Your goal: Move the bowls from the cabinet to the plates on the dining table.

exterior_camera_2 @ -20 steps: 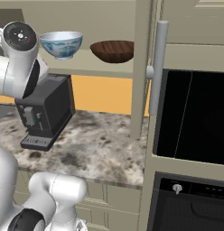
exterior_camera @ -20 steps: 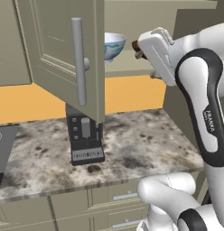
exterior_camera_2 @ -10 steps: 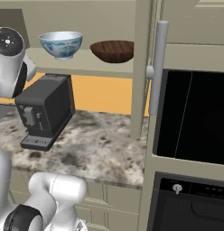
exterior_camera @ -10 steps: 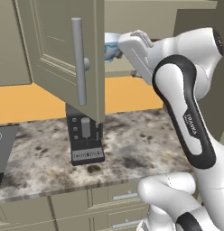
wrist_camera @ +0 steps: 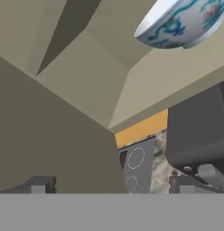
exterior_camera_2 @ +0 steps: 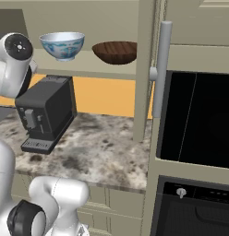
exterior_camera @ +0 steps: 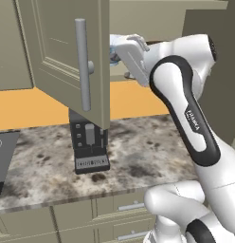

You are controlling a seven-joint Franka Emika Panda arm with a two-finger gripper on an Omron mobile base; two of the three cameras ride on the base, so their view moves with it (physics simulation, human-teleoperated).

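A white bowl with blue pattern (exterior_camera_2: 62,45) and a dark wood-grain bowl (exterior_camera_2: 115,52) stand side by side on the shelf of the open cabinet (exterior_camera_2: 88,69). In the hand view the patterned bowl (wrist_camera: 181,25) sits at the upper right, apart from my gripper (wrist_camera: 112,184), whose fingertips (wrist_camera: 39,185) stand wide apart with nothing between them. From the left base view my hand (exterior_camera: 131,51) is at shelf height by the open cabinet door (exterior_camera: 58,47), covering most of the patterned bowl (exterior_camera: 113,57). The plates and the dining table are out of view.
A black coffee machine (exterior_camera_2: 45,113) stands on the speckled counter (exterior_camera_2: 102,147) under the shelf. The open door's long bar handle (exterior_camera: 81,66) hangs left of my hand. A dark wall oven (exterior_camera_2: 197,120) fills the tall unit on the right, and a cooktop corner (exterior_camera: 3,156) lies at far left.
My hand has swung left across the cabinet opening, from the right side to the patterned bowl. The gripper stays open. The bowls have not moved.
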